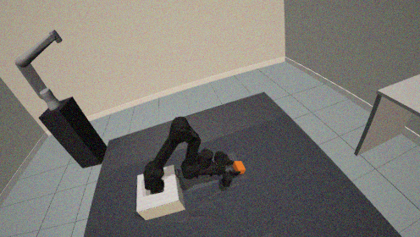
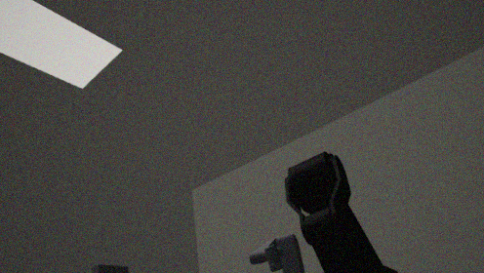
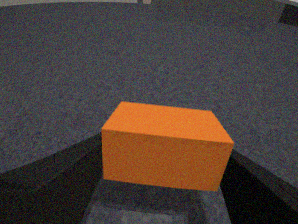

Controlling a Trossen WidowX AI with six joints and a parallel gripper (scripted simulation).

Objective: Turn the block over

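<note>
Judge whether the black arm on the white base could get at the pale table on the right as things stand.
Probably not: the pale table stands off the dark mat, well beyond the gripper, which already grips the orange block.
</note>
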